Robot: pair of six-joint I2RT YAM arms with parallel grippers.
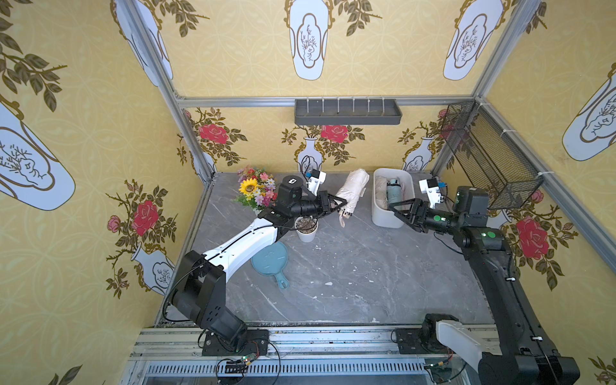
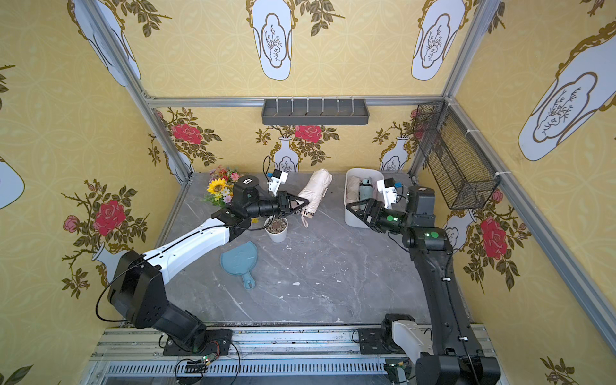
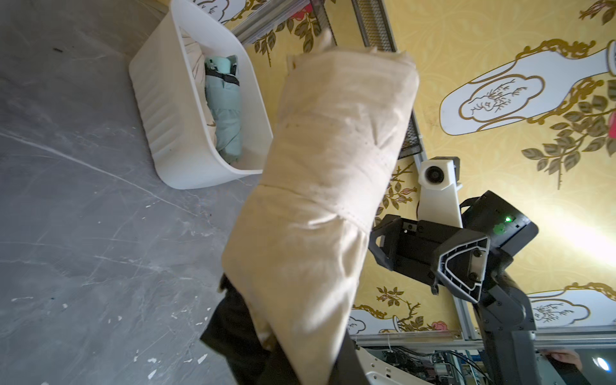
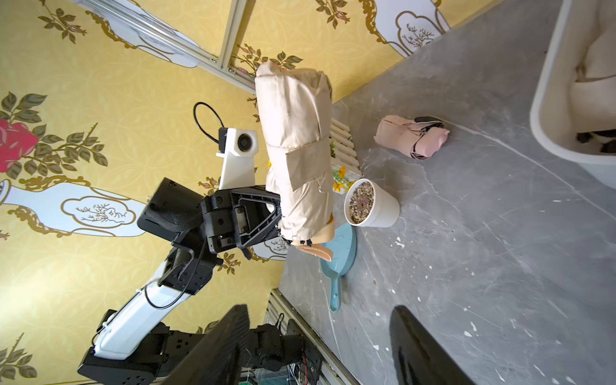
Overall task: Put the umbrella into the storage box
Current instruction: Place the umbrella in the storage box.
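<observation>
Left hand (image 1: 340,204) is clamped on the umbrella (image 1: 353,188) by its handle end, and the umbrella is held clear of the table (image 1: 333,283), likely for carrying right to the box (image 1: 383,216). Right hand (image 1: 394,211) is open.

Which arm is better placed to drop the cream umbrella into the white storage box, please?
Left. The left gripper is shut on the cream umbrella, holding it off the table beside the white storage box. The right gripper is open and empty by the box, so it would first need a handover.
</observation>
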